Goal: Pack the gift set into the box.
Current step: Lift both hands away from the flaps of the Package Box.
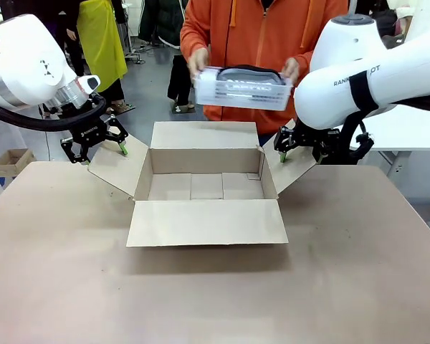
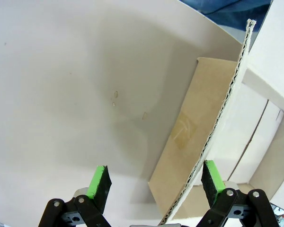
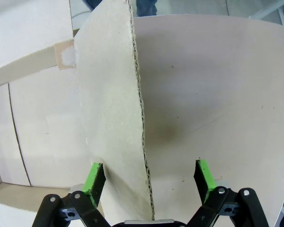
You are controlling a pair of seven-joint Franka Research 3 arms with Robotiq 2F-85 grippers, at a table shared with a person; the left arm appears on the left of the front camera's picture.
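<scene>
The box (image 1: 208, 223) stands open in the middle of the table, all four flaps spread and its floor bare. A person at the far side holds the gift set (image 1: 244, 87), a pale tray with a grey pouch, in both hands above the far flap. My left gripper (image 1: 97, 150) is open astride the left flap (image 1: 118, 168). In the left wrist view that flap's edge (image 2: 222, 118) runs between the fingers of the left gripper (image 2: 156, 180), close to the right pad (image 2: 213, 176). My right gripper (image 1: 301, 152) is open over the right flap (image 1: 290, 170). In the right wrist view the right flap (image 3: 109, 94) stands midway between the fingers of the right gripper (image 3: 149, 176).
A much smaller brown carton (image 1: 11, 161) sits on the floor beyond the table's left edge. The pale tabletop (image 1: 215, 301) stretches wide in front of the box. Other people stand in the background at the back left.
</scene>
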